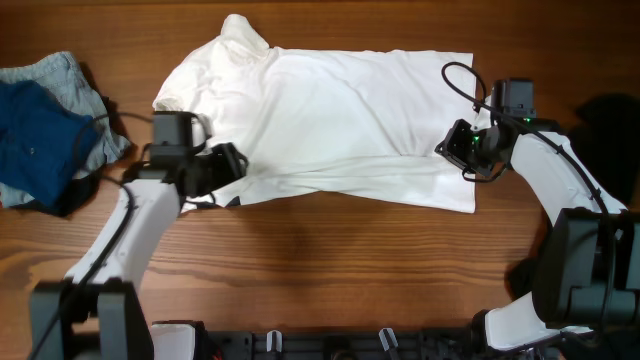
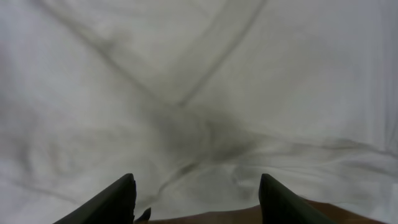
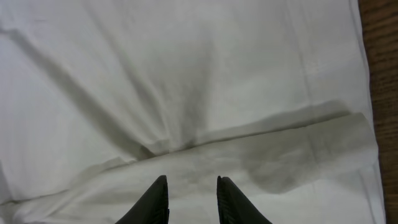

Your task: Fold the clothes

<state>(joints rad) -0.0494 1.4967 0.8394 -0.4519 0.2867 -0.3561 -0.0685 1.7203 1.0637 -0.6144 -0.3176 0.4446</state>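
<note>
A white shirt lies spread across the middle of the desk, and its near edge seems turned up in one long fold. The left pincer hovers wide and empty over the shirt's near-left edge. The right pincer, narrowly parted and gripping nothing, is over the fold's right end. Folding looks barely begun: a navy garment and a light-blue garment lie crumpled at the left, and a black garment at the right.

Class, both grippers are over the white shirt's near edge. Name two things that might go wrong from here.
1. The folded hem strip looks creased and uneven; with left gripper and right gripper open, it may slip back.
2. The black cable loops over a corner of the white shirt and might snag it.
</note>
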